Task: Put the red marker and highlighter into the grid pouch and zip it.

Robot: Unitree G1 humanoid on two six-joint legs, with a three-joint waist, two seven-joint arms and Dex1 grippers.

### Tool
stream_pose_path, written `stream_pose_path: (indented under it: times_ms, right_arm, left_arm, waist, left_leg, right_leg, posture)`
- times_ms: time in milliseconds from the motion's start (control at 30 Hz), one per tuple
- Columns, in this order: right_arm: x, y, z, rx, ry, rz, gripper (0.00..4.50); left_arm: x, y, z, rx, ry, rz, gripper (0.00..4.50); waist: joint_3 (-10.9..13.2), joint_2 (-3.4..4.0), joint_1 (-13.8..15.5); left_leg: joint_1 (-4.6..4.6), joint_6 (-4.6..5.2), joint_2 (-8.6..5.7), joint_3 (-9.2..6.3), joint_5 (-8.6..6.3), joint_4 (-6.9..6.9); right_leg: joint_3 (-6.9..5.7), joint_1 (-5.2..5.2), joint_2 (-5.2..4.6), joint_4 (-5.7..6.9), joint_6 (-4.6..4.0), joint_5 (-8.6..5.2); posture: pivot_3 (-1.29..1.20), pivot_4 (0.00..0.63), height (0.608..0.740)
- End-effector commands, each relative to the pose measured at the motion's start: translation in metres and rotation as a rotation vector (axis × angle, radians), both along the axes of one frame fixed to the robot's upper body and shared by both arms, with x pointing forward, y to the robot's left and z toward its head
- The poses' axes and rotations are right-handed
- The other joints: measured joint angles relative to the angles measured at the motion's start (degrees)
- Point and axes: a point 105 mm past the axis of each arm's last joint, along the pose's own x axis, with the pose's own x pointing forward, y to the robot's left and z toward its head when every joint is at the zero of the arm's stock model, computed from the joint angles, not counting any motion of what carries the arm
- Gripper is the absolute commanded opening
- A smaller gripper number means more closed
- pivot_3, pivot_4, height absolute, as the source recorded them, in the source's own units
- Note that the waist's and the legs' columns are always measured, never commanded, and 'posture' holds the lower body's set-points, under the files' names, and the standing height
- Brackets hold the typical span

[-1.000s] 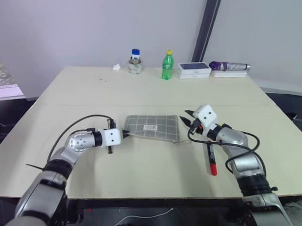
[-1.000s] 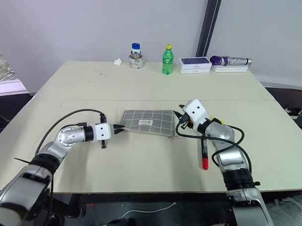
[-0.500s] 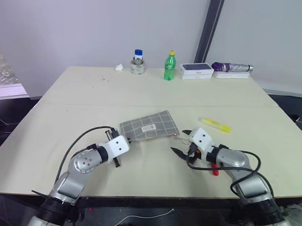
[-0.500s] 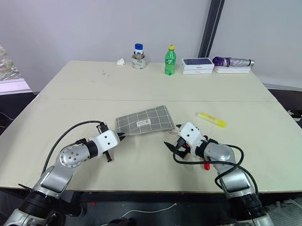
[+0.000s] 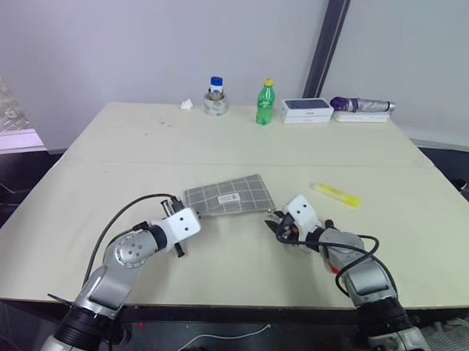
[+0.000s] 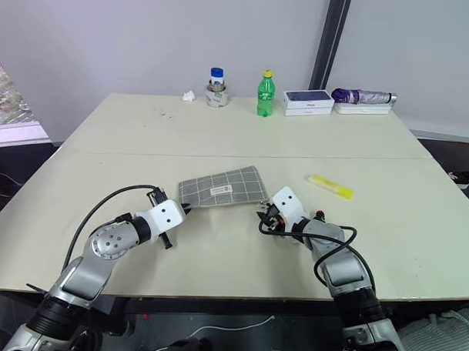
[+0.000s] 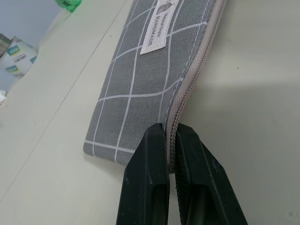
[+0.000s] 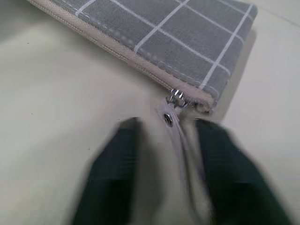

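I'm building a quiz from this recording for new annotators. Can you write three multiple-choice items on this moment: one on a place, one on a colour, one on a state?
1. Where does the highlighter lie?
A. inside the grid pouch
B. on the bare table, to the right of the grid pouch
C. beside the green bottle

2. What colour is the grid pouch?
A. grey with white lines
B. blue with black dots
C. plain red

3. What is the left gripper doing?
A. hanging open above the table
B. holding the highlighter
C. pinching the zipper edge at the grid pouch's end

Key: 1 B, it lies alone on the table, apart from the grid pouch. 2 A, grey cloth with thin white grid lines. 3 C, the left wrist view shows its jaws closed on the zipper edge.
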Motion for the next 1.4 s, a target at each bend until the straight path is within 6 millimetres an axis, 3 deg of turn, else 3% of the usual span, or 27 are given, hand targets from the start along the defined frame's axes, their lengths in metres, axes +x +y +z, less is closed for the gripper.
stream_pose_path:
  times_ms: [33, 200, 333, 433, 600, 800, 1000, 1100, 1333, 1400]
  right_arm:
    - [-0.006, 0.012, 0.004, 0.002, -0.011, 0.034, 0.05]
    - [-0.017, 0.044, -0.004, 0.018, 0.002, 0.087, 0.05]
    - [-0.017, 0.085, 0.008, 0.024, -0.062, 0.171, 0.05]
    - [-0.014, 0.099, 0.017, 0.048, -0.084, 0.2, 0.05]
    - [-0.033, 0.133, 0.025, 0.023, -0.141, 0.436, 0.05]
    - [-0.045, 0.15, 0.02, -0.035, -0.171, 0.61, 0.05]
    - [-0.031, 0.14, 0.022, -0.066, -0.218, 0.556, 0.05]
    - [-0.029, 0.122, 0.021, -0.081, -0.234, 0.528, 0.96]
    - [-0.044, 0.072, 0.014, -0.17, -0.209, 0.522, 4.47]
    - [-0.043, 0.058, 0.016, -0.151, -0.208, 0.46, 4.47]
  left_arm:
    - [0.001, -0.002, 0.011, 0.003, -0.051, -0.006, 0.0]
    - [0.0, -0.008, 0.007, -0.005, -0.046, -0.015, 0.0]
    - [-0.005, -0.02, 0.0, -0.01, -0.023, -0.056, 0.0]
    - [-0.007, -0.026, -0.001, -0.013, -0.017, -0.073, 0.0]
    - [-0.005, -0.033, -0.001, 0.0, -0.02, -0.089, 0.0]
    - [-0.002, -0.037, 0.004, -0.012, -0.032, -0.093, 0.0]
    - [-0.003, -0.034, 0.006, -0.008, -0.05, -0.094, 0.0]
    - [-0.001, -0.03, 0.009, -0.011, -0.074, -0.07, 0.0]
    - [0.004, -0.021, 0.016, 0.026, -0.149, -0.031, 0.0]
    - [0.005, -0.02, 0.018, 0.047, -0.171, -0.038, 0.0]
  waist:
    - [0.0, 0.0, -0.1]
    - [0.0, 0.0, -0.2]
    - [0.0, 0.0, -0.4]
    - [0.0, 0.0, -0.3]
    - [0.0, 0.0, 0.0]
    - [0.0, 0.0, -0.3]
    - [0.0, 0.0, -0.2]
    - [0.0, 0.0, -0.2]
    - [0.0, -0.01, 0.0]
    - [0.0, -0.01, -0.1]
  left_leg:
    - [0.0, 0.0, 0.0, 0.0, 0.0, 0.0]
    - [0.0, 0.0, -0.01, 0.0, 0.0, -0.02]
    - [0.01, -0.01, -0.02, 0.0, 0.0, -0.06]
    - [0.0, -0.02, -0.02, 0.01, 0.01, -0.08]
    - [-0.01, -0.01, -0.03, -0.04, 0.0, 0.0]
    - [-0.01, -0.01, -0.09, -0.03, 0.01, -0.03]
    - [-0.01, -0.02, -0.08, -0.04, 0.01, -0.04]
    - [-0.01, -0.02, -0.08, -0.03, 0.01, -0.04]
    - [-0.01, -0.01, -0.09, -0.04, 0.0, -0.02]
    - [0.0, -0.02, -0.09, -0.04, 0.0, -0.04]
  right_leg:
    - [0.0, 0.0, 0.0, 0.0, 0.0, 0.0]
    - [0.0, -0.02, 0.01, 0.0, 0.0, 0.0]
    - [0.01, -0.04, 0.04, 0.01, 0.0, 0.0]
    - [0.01, -0.1, 0.06, 0.03, -0.01, 0.0]
    - [-0.01, -0.02, 0.0, 0.0, 0.0, 0.0]
    - [-0.01, -0.06, 0.03, 0.01, -0.01, 0.0]
    - [-0.01, -0.06, 0.03, 0.01, 0.0, 0.0]
    - [-0.01, -0.06, 0.03, 0.01, 0.0, 0.0]
    - [-0.01, -0.03, 0.0, 0.0, 0.0, 0.0]
    - [-0.02, -0.02, 0.01, 0.0, 0.0, 0.0]
  posture:
    - [0.0, 0.15, 0.74]
    - [0.0, 0.15, 0.74]
    - [0.0, 0.15, 0.74]
    - [0.0, 0.15, 0.74]
    - [0.0, 0.15, 0.74]
    - [0.0, 0.15, 0.74]
    - [0.0, 0.15, 0.74]
    - [0.0, 0.15, 0.74]
    - [0.0, 0.15, 0.74]
    - [0.0, 0.15, 0.74]
